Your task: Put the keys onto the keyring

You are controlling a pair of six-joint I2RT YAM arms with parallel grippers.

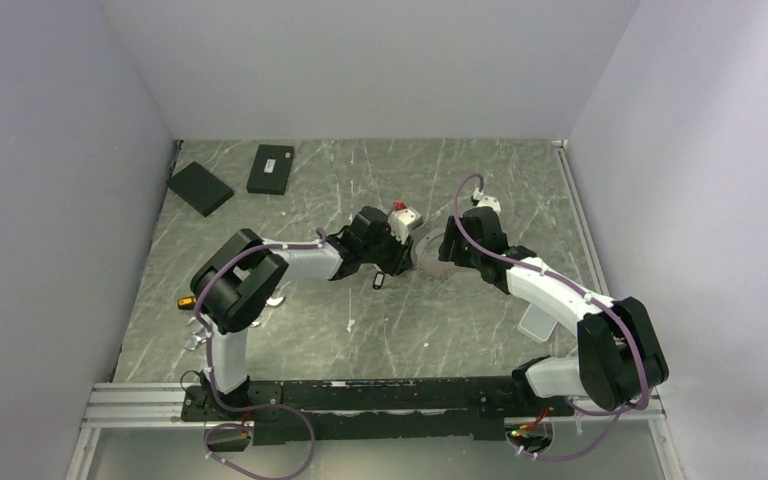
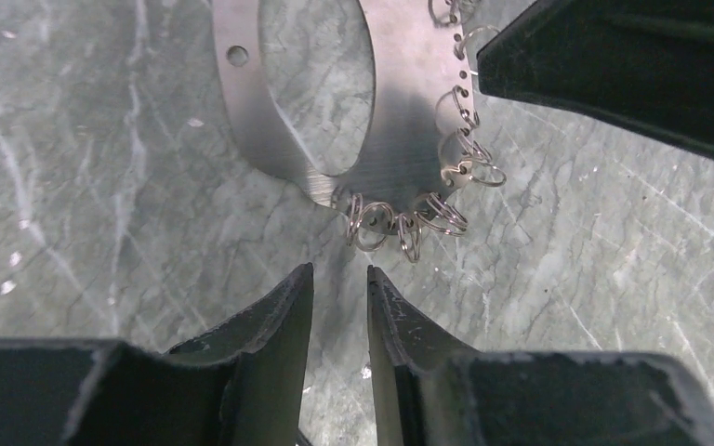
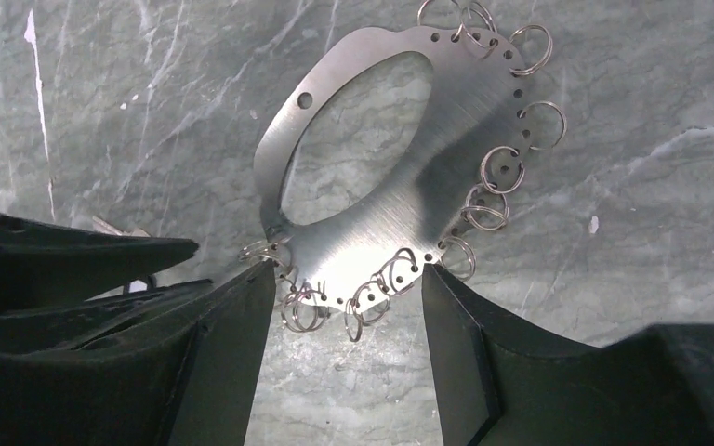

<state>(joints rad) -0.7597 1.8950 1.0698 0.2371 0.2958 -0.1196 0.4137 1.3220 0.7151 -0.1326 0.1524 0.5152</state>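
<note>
The keyring is a flat brushed-metal plate with an oval hole, fringed with several small wire split rings; it also shows in the left wrist view and the top view. My right gripper is part open above the plate's near end, not gripping it. My left gripper faces the plate's ringed tip just short of the rings, with its fingers a narrow gap apart and nothing between them. I see no keys on the plate. Small silvery bits lie at the far left, too small to identify.
Two black boxes lie at the back left. A small white and red object sits behind the left wrist. A white piece lies beside the right arm. Walls close in on three sides.
</note>
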